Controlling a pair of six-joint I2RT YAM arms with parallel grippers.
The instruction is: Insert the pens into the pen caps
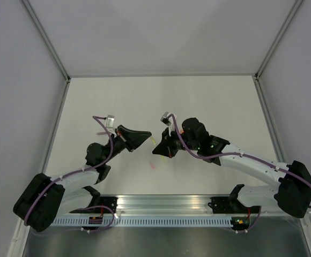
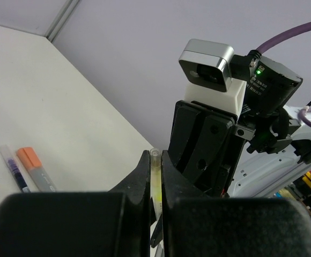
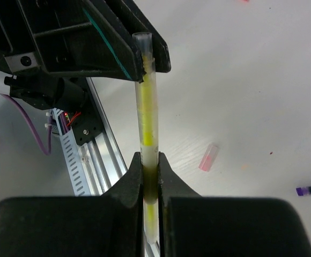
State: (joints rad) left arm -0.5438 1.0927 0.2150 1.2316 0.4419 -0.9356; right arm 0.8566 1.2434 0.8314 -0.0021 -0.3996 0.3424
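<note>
Currently the yellow pen [image 3: 146,107] hangs in the air above the table [image 3: 241,80]. The left pincer [image 2: 155,160] is closed tight near its clear end, and the right pincer [image 3: 150,160] is closed farther along its barrel. A pale pink cap [image 3: 209,157] lies below the yellow pen. The dark purple pen [image 2: 13,168] and grey pen [image 2: 35,168] lie side by side, well apart from it.

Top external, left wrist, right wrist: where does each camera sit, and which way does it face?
Top external: above and behind the arms, facing down at the table; both arms show, bases at bottom.
Left wrist: on the left arm, facing along the left fingers toward the other wrist's camera.
Right wrist: on the right arm, facing along the right fingers, table below.
Shared: both wrist views show the yellow pen, clamped by both pairs of fingers.
</note>
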